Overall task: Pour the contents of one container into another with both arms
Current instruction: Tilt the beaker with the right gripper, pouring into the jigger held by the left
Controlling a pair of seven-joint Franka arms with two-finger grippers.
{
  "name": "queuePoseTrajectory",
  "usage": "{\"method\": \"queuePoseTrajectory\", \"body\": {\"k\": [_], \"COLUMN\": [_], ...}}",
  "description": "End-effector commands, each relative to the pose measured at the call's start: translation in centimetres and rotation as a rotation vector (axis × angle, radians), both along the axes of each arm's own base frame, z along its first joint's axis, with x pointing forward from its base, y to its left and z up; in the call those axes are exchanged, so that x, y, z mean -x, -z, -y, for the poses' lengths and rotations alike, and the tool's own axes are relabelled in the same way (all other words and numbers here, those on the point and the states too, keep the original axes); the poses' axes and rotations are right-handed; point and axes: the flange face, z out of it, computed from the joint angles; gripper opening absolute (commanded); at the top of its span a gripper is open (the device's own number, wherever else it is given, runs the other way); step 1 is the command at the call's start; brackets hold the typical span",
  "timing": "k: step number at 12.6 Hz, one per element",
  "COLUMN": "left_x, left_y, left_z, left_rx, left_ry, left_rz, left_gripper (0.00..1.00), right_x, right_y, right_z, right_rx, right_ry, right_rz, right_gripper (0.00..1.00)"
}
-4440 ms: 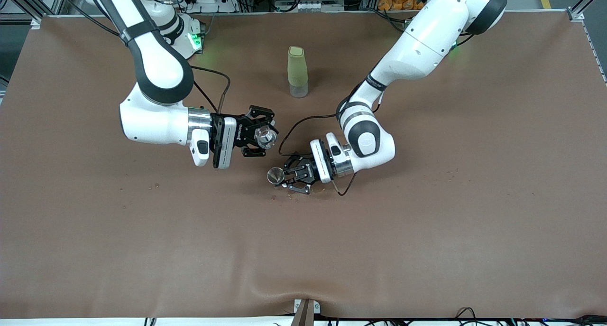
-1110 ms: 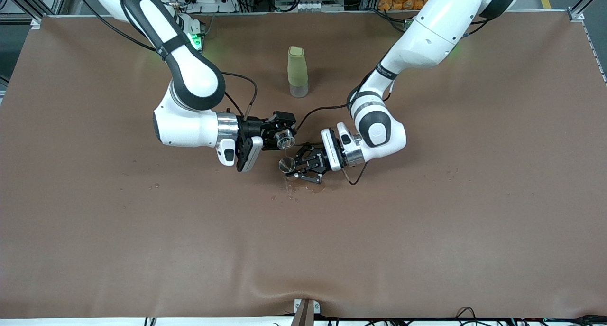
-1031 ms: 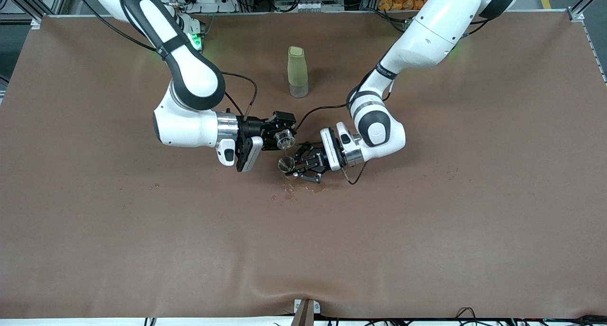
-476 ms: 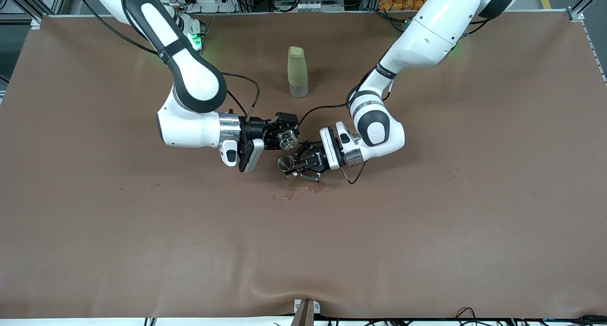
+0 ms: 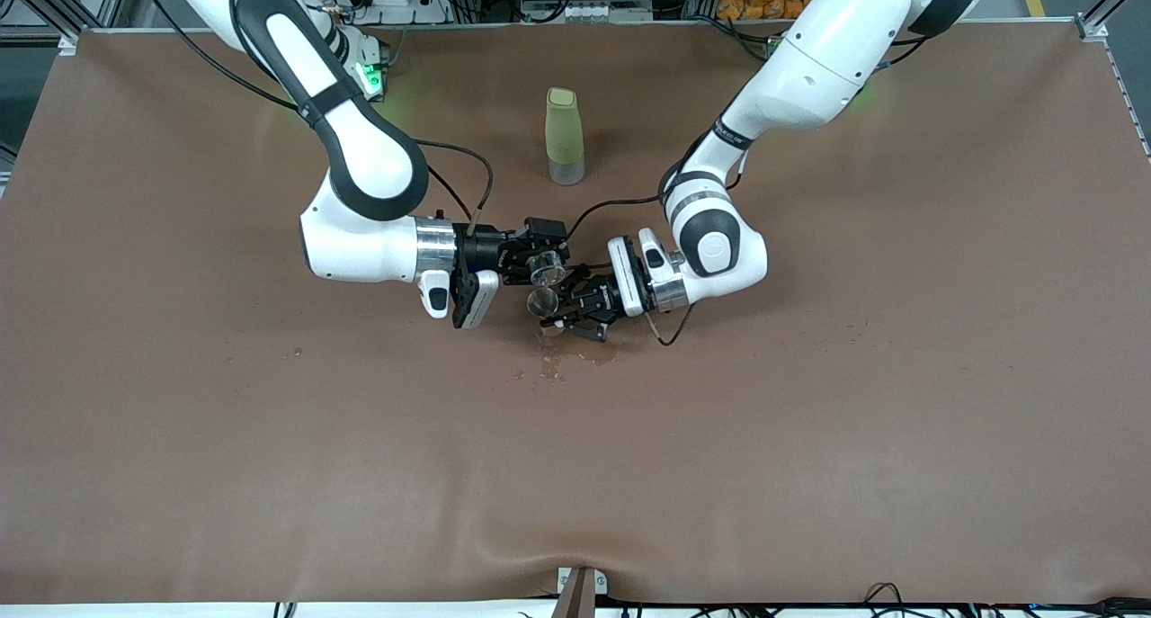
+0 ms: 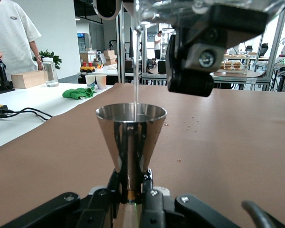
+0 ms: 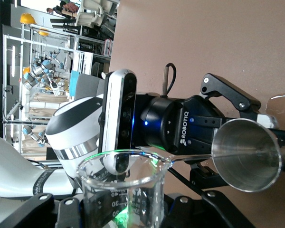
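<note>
The jigger (image 6: 131,137) is polished steel, mirror-bright and smooth, throwing back reflections along its cone. The small cup (image 7: 124,190) is clear glass, glossy, with printed marks on its wall. Both claws are matt black; the left claw (image 5: 559,311) and right claw (image 5: 538,256) sit on glossy white arm shells. The counter (image 5: 809,420) wears a matt brown covering, wet and shiny in 1 patch (image 5: 575,355).

The tiny clear glass cup (image 5: 546,265), marked with measuring lines, is tipped over in the right gripper (image 5: 539,260), up above the middle of the counter (image 5: 809,438). A thin stream runs from its lip into the shiny steel jigger (image 5: 539,304) just below, held upright at its narrow waist by the left gripper (image 5: 559,310).
</note>
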Motion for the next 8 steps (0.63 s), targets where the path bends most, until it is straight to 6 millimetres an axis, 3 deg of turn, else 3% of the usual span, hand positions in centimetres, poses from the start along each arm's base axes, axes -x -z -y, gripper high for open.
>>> {"method": "queuePoseTrajectory", "body": {"k": [1,8], "left_x": [0.23,0.04], "left_y": [-0.63,-0.60], "left_z": [-0.27,-0.56], "left_rx": [0.017,0.020], "left_ry": [-0.005,-0.009], "left_rz": [0.021,0.020], "left_gripper": [0.00,0.00], "right_x": [-0.49,-0.64], "right_y": [-0.44,0.19], "right_z": [-0.64,0.29], "right_rx": [-0.037,-0.054], "right_ry": [0.042,0.093], "right_rz": [-0.027,-0.089], "right_gripper": [0.00,0.00]}}
